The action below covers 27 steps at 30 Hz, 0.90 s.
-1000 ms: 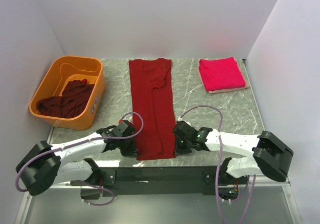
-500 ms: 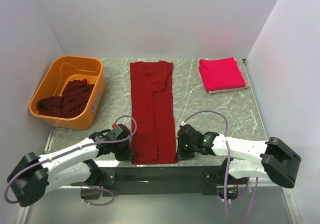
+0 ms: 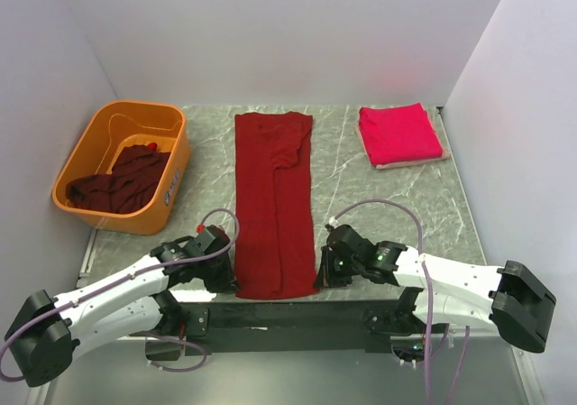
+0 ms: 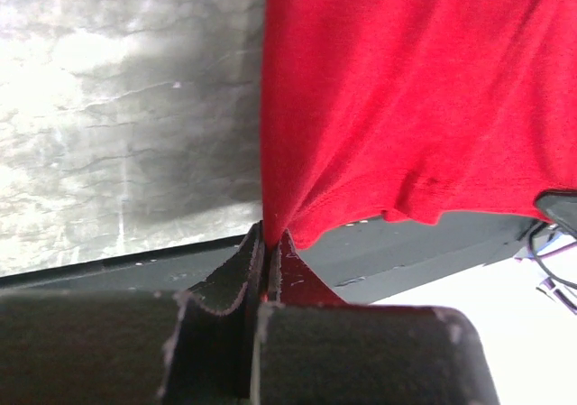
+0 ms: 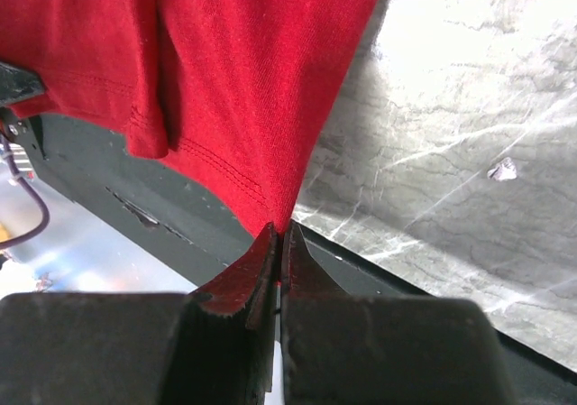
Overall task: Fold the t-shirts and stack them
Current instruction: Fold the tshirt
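Grey marbled tabletop (image 3: 379, 197), boxed in by white walls (image 3: 270, 35): a dark red t-shirt (image 3: 273, 197), folded lengthwise into a long narrow strip, lies down the middle, running from the far side to the table's near edge between the two arms. The left gripper (image 3: 231, 283) is clamped on the strip's near left corner, its dark fingers pressed together with a pinch of red cloth between them, as the left wrist view shows. The right gripper (image 3: 321, 277) is clenched the same way on the near right corner, the fabric drawn into a taut point at its fingertips. Both arms reach low across the near edge, angled in toward the hem. At far right, well apart from the strip, a crimson-pink t-shirt (image 3: 399, 134) sits folded into a neat square. At far left, an orange tub (image 3: 90, 152) holds a crumpled heap of dark maroon shirts (image 3: 122, 184).
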Each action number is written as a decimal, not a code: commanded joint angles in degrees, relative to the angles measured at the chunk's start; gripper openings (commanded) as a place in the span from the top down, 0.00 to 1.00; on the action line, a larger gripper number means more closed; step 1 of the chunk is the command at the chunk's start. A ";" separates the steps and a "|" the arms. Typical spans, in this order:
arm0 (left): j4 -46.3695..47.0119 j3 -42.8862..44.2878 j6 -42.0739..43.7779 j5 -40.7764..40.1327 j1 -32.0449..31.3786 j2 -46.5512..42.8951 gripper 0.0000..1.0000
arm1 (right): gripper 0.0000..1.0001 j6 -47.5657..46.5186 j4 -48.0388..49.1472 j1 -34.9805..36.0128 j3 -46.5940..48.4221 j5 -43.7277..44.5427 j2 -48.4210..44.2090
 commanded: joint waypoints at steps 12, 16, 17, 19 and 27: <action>4.55 19.95 4.67 -22.80 2.48 11.51 0.99 | 1.00 -13.39 -1.72 -5.73 21.69 16.18 9.02; 12.34 23.82 8.90 -21.95 7.57 16.70 0.99 | 1.00 -14.45 -0.15 -7.84 26.70 18.56 14.98; 14.12 24.87 10.13 -20.72 8.81 18.02 0.99 | 1.00 -14.54 0.29 -8.89 28.89 19.00 16.13; 15.19 26.89 12.42 -21.14 11.89 22.23 0.99 | 1.00 -14.36 -0.23 -10.04 31.71 20.31 19.46; 18.71 37.17 18.57 -20.80 17.16 34.00 0.99 | 1.00 -15.95 -2.86 -14.51 44.02 24.01 30.72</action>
